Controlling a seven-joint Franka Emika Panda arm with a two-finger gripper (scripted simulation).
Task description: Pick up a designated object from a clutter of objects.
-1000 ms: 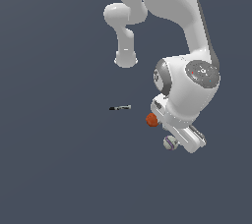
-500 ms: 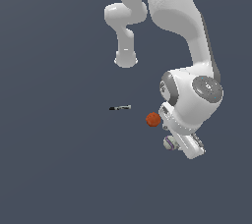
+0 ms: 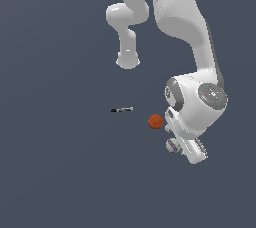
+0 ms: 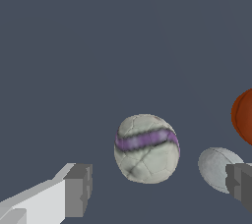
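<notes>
Between the spread pincer (image 4: 157, 188) fingers, one purple-striped ball (image 4: 146, 148); beside it, seemingly one pale ball (image 4: 219, 167), one orange ball (image 4: 244, 116).

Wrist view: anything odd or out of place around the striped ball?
Nothing stands out. The striped ball sits intact on the floor between the open fingers, untouched. The pale ball lies close beside one finger, and the orange ball is just beyond it.

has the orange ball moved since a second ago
No. In the exterior view the orange ball sits equally far from the thin dark stick; only the arm above it shifted.
</notes>
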